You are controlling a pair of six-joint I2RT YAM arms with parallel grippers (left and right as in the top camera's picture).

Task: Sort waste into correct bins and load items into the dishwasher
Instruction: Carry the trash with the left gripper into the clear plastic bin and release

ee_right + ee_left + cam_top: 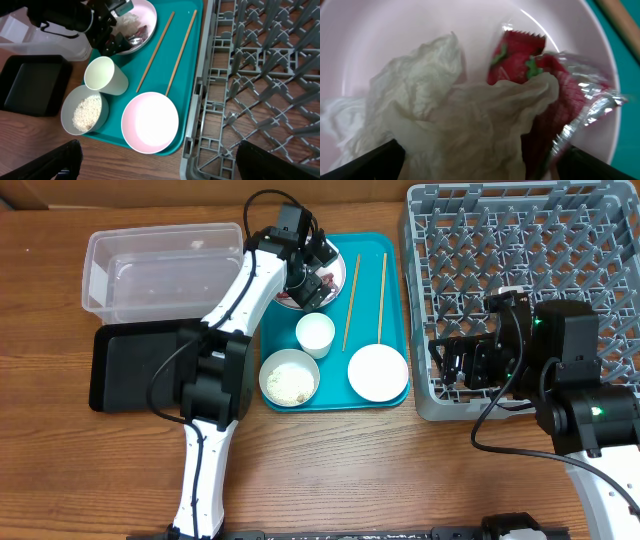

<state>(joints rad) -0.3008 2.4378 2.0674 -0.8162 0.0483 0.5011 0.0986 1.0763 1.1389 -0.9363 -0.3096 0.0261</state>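
A crumpled white tissue [445, 115] and glossy crinkled red-and-white wrapper [530, 75] are heaped in round white plate [395, 25] at far-left corner of teal plastic tray [393, 290]. The left gripper [485, 162] is spread open over them. Wooden chopsticks [381, 300] are laid lengthwise along tray. The right gripper [160, 160] is held open right of tray.

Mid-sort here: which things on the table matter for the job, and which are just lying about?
Job: tissue, wrapper, rice, plate, rice bowl, empty bowl, cup, chopsticks, clear tub, black tray, dish rack.
Just there: teal tray, table.
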